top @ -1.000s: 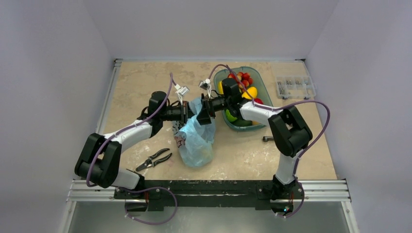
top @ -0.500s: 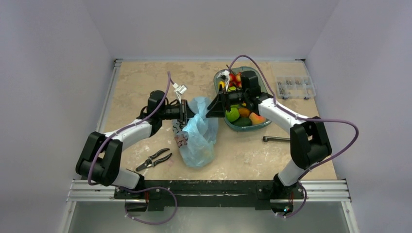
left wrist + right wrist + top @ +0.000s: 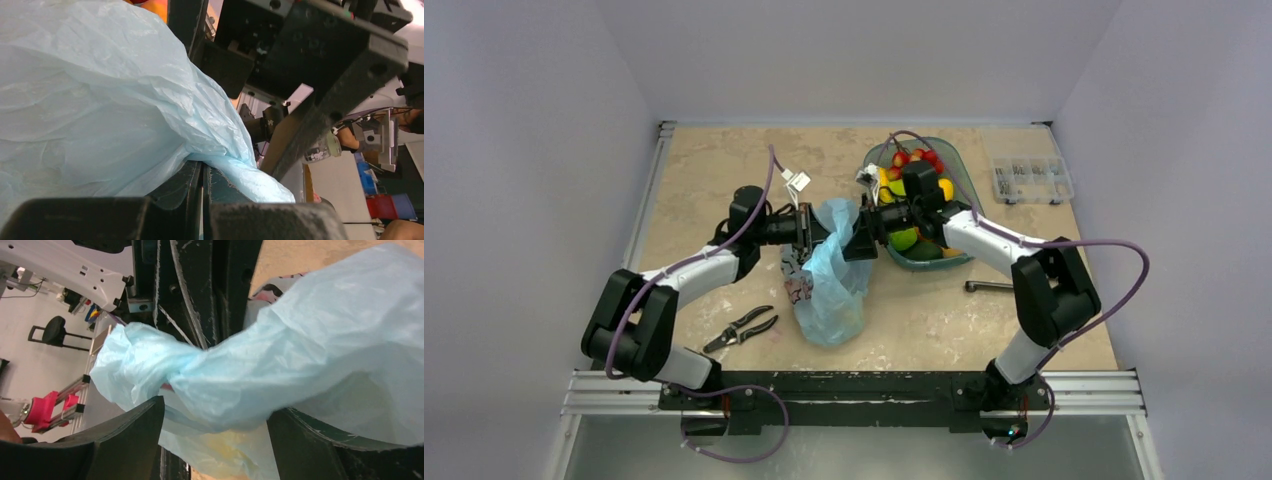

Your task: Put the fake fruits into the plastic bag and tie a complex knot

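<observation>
1. Loading looks barely begun. The fake fruits (image 3: 927, 160) lie heaped in the teal dish (image 3: 962, 168) at the far right of the bench (image 3: 704, 190).
2. The plastic bag (image 3: 829, 290) lies mid-bench with its top raised between the arms. A yellowish tint shows through the film, possibly one fruit; I cannot tell.
3. The left hand (image 3: 808, 232) is closed, pinching the bag's edge.
4. The right hand (image 3: 861, 238) has its fingers apart, astride bunched film without clamping it.
5. Left to do: the filling, then the knot.

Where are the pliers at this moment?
In the top view, the pliers lie on the table near its front edge, just left of the plastic bag.
</observation>
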`<control>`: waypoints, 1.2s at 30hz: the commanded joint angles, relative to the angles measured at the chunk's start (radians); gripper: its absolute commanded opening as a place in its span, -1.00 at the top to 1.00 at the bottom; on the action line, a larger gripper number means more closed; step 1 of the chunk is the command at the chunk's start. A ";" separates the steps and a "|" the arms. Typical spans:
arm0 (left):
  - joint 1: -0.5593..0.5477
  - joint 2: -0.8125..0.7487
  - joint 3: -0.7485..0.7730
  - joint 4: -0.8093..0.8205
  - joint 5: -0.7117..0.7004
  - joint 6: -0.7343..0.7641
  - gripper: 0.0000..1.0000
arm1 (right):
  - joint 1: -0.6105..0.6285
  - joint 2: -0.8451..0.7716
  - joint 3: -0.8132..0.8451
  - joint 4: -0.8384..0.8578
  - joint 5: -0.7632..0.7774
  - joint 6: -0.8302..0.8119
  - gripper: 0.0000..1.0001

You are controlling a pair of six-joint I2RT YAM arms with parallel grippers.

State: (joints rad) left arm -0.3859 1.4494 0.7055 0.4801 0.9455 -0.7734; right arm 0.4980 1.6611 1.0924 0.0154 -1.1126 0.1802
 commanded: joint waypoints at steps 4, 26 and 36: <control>-0.019 0.028 0.048 0.135 0.039 -0.077 1.00 | 0.104 0.071 0.019 0.267 0.064 0.148 -0.58; -0.074 0.041 0.006 -0.061 0.037 0.120 1.00 | 0.090 0.066 0.091 0.250 0.015 0.103 -0.65; -0.060 0.031 0.013 -0.037 0.052 0.120 1.00 | -0.066 -0.059 0.177 -0.424 -0.057 -0.340 -0.83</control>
State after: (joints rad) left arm -0.4412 1.4868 0.7078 0.4229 0.9657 -0.6838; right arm 0.4599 1.6615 1.1942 -0.1165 -1.1259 0.0704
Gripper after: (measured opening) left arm 0.009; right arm 0.901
